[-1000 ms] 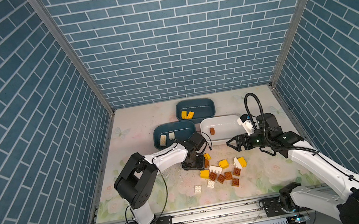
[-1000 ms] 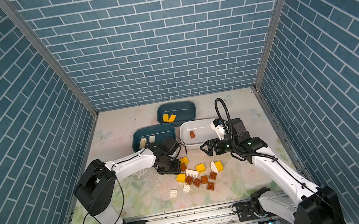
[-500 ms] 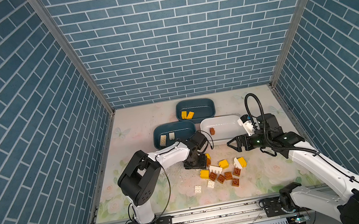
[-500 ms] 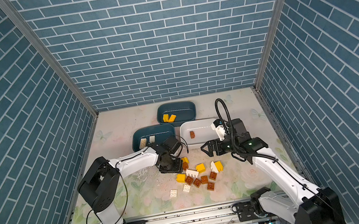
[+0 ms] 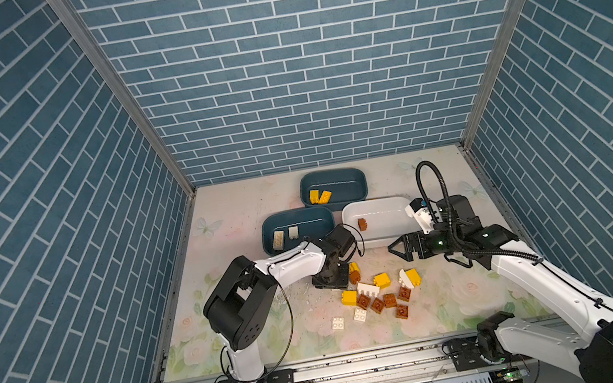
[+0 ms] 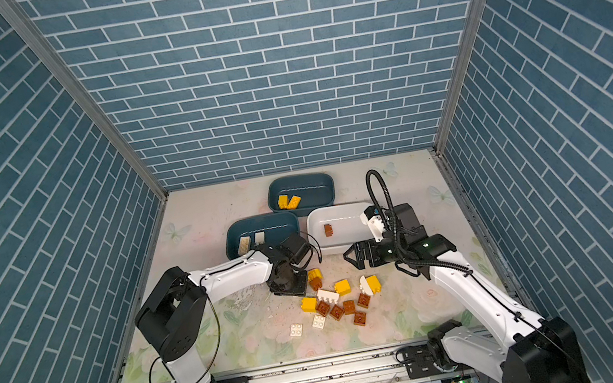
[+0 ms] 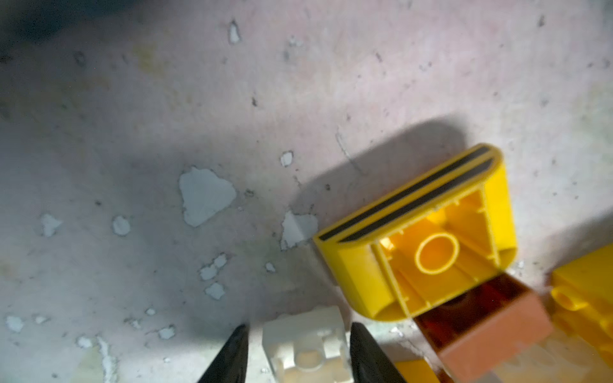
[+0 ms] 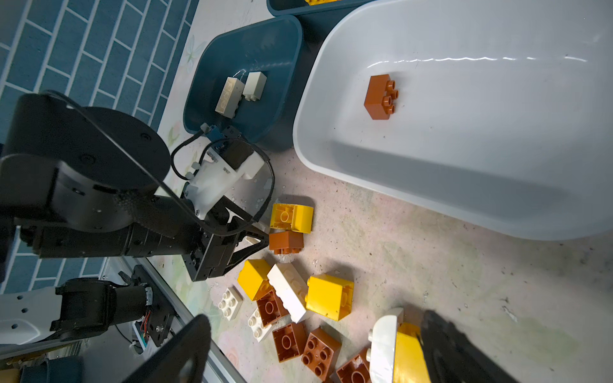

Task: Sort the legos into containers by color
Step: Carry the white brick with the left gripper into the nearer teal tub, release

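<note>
While my left claw [image 7: 298, 328] straddles a white brick [image 7: 308, 351] on the table [image 7: 132, 132], jaws close about it though I cannot tell if they bite, a skewed pinch could spin it loose or shove the yellow brick [image 7: 431, 252] and brown brick [image 7: 491, 331] just beside.

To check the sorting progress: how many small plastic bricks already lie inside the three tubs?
5. Two yellow studded plastic bricks in the far dark teal rounded plastic tub; two cream bricks in the near teal tub; one brown brick in the white tub. None seems hidden.
</note>
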You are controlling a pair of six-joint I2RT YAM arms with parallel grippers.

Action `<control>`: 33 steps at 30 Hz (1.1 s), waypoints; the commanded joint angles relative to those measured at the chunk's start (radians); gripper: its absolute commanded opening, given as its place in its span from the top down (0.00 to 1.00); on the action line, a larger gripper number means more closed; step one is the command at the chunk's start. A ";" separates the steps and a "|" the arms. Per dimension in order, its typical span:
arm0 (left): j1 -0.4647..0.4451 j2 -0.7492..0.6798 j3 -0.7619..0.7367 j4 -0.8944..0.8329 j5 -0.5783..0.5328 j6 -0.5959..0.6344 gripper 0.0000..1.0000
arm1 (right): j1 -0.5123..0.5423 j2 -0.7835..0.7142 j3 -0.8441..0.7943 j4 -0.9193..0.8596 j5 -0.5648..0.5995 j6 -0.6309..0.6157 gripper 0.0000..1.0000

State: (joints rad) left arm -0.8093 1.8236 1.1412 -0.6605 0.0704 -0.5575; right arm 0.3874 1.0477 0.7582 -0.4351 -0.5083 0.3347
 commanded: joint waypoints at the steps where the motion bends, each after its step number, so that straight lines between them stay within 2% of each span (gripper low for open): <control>1: -0.003 0.018 -0.009 -0.042 -0.034 0.016 0.49 | 0.004 -0.002 0.028 -0.014 -0.002 -0.022 0.02; 4: -0.002 0.008 -0.025 -0.039 -0.032 0.015 0.52 | 0.004 -0.002 0.027 -0.013 -0.003 -0.025 0.02; 11: -0.001 0.006 -0.014 -0.046 -0.021 0.037 0.69 | 0.004 -0.003 0.029 -0.011 -0.009 -0.025 0.02; 19: 0.015 -0.107 0.086 -0.177 -0.010 0.113 0.70 | 0.005 -0.003 0.051 0.026 -0.042 0.003 0.02; 25: 0.110 -0.152 0.204 -0.250 -0.031 0.189 0.70 | 0.004 0.018 0.070 0.106 -0.066 0.046 0.01; 33: 0.278 -0.083 0.313 -0.201 -0.074 0.280 0.70 | 0.006 0.052 0.081 0.163 -0.078 0.066 0.02</control>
State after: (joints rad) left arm -0.5762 1.6962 1.4277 -0.8593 0.0254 -0.3340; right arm 0.3882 1.0927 0.8070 -0.3103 -0.5659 0.3706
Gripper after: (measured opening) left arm 0.345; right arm 0.983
